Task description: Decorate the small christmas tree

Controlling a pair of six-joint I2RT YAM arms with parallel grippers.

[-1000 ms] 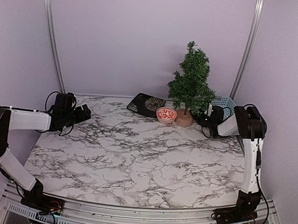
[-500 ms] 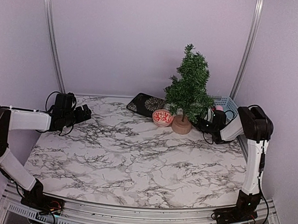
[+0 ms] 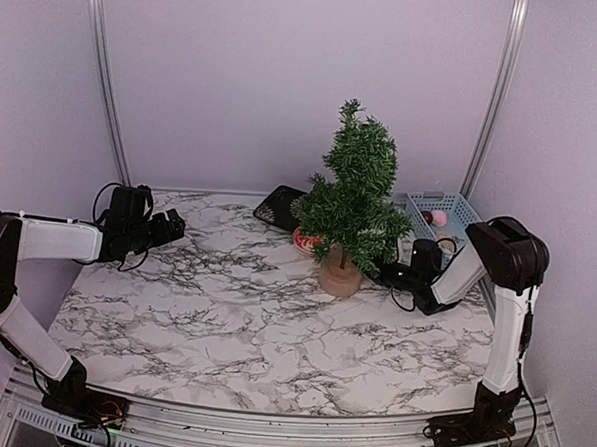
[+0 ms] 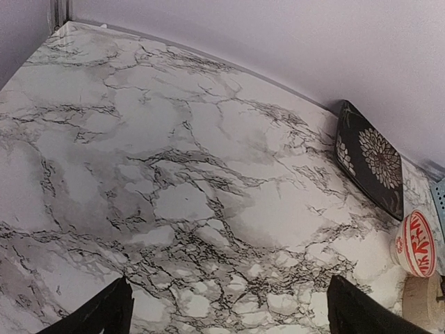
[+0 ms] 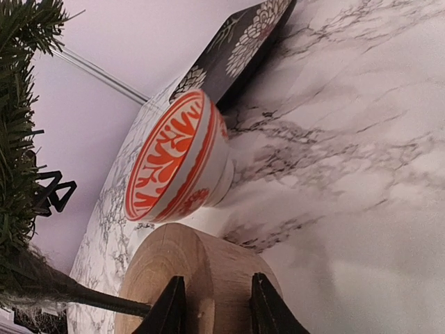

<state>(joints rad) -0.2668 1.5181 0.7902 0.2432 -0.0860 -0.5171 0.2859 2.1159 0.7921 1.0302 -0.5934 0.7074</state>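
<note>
Tree (image 3: 352,201) stands right of centre, near the bowl (image 5: 177,160). My left gripper (image 3: 173,225) hangs wide open at far left; my right gripper (image 5: 217,282) pinches the tree's base (image 3: 339,278). I'd slide it low and slowly, lest it topple.

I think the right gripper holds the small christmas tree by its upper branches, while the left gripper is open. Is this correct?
Not quite: the right gripper holds the small christmas tree by its round wooden base, as the right wrist view shows. The left gripper is open.
</note>
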